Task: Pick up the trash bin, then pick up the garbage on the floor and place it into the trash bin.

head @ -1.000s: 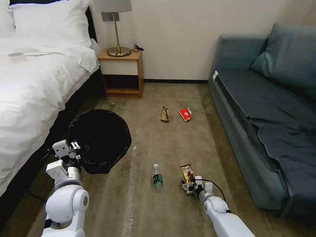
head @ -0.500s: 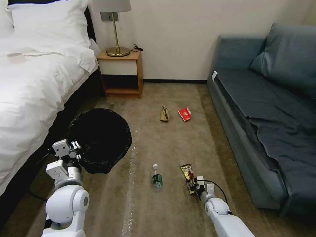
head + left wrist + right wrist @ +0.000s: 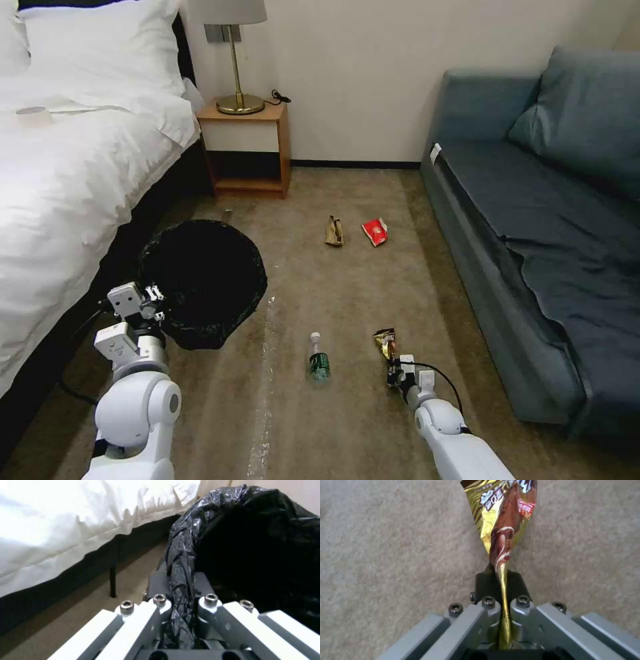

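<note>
A hotel-style bedroom, brown carpet [image 3: 347, 287] running between a white-sheeted bed [image 3: 67, 173] and a grey-blue sofa [image 3: 533, 220], a nightstand [image 3: 247, 147] with a brass lamp [image 3: 235, 60] at the far wall. Down on the left, the left gripper [image 3: 155, 301] is clamped on the bag-wrapped rim of the trash bin [image 3: 203, 280], one finger either side of the crinkled black liner, so the bin travels with the robot, its mouth open towards the litter. On the right, the right gripper [image 3: 393, 372] has its fingers pinched together on the tail of the yellow-brown snack wrapper [image 3: 385, 343], which sticks out beyond the fingertips, low over the carpet. On the floor lie the clear bottle [image 3: 319, 360] with its green label, just beside that pick, and well beyond, the crumpled brown paper [image 3: 334, 231] near the red-and-white packet [image 3: 375, 231]. By the look of it, one piece in hand, three to collect.
</note>
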`<state>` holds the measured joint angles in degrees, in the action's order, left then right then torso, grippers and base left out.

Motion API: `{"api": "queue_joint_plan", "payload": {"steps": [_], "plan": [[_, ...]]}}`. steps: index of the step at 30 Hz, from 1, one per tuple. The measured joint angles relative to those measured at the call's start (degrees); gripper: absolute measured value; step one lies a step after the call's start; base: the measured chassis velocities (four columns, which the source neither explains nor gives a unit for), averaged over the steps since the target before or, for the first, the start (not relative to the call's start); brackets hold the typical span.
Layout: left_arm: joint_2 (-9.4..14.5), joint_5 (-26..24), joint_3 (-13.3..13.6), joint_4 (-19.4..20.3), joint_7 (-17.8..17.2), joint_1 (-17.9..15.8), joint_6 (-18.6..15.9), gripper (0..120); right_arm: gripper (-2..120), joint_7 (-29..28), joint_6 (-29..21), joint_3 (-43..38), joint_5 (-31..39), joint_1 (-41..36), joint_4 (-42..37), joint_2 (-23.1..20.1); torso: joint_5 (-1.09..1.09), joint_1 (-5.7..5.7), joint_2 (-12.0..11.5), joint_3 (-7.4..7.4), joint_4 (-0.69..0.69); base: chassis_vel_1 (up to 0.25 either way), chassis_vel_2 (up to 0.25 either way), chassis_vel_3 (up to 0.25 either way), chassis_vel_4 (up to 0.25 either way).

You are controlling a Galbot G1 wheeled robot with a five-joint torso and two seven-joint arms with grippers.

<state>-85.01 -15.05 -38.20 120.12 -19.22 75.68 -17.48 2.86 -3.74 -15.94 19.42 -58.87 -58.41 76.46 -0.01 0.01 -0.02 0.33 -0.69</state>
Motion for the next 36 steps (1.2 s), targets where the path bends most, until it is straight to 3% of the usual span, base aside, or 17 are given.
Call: {"api": "queue_joint_plan", "payload": {"steps": [4, 12, 20, 24, 30, 36], "plan": [[-0.3, 0.1, 0.1, -0.5, 0.1, -0.3, 0.1, 4, 0, -0.6, 1.0, -0.1, -0.3, -0.2, -1.5, -0.2, 0.01, 0.00, 0.0, 0.00, -0.01, 0.000, 0.000, 0.000, 0.000], [-0.8, -0.1, 1.3, -1.6, 0.0, -1.0, 0.2, 4, 0, -4.6, 11.8, 4.3, -3.1, 2.9, -11.5, -1.2, -0.01, 0.00, 0.0, 0.00, 0.00, 0.000, 0.000, 0.000, 0.000], [-0.5, 0.0, 1.1, -2.4, -0.1, -1.1, 0.2, 4, 0, -8.1, 12.4, 11.0, 0.1, 5.8, -21.8, -1.5, -0.01, 0.00, 0.0, 0.00, 0.01, 0.000, 0.000, 0.000, 0.000], [-0.2, 0.4, 1.9, -2.9, -0.3, -1.7, 0.2, 4, 0, -11.6, 10.2, 18.0, 3.4, 9.8, -27.5, -2.8, 0.00, 0.00, 0.0, 0.00, 0.00, 0.000, 0.000, 0.000, 0.000], [0.1, 0.7, 3.2, -3.6, -0.6, -2.6, 0.0, 4, 0, -14.0, 10.1, 26.6, 7.8, 18.3, -29.0, -4.8, -0.01, 0.00, 0.0, 0.00, 0.01, 0.000, 0.000, 0.000, 0.000], [-0.2, 1.0, 4.0, -4.1, -0.7, -3.1, -0.3, 4, 0, -13.4, 11.3, 32.7, 9.8, 22.2, -30.7, -3.9, -0.01, 0.00, 0.0, 0.00, 0.00, 0.000, 0.000, 0.000, 0.000]]}}
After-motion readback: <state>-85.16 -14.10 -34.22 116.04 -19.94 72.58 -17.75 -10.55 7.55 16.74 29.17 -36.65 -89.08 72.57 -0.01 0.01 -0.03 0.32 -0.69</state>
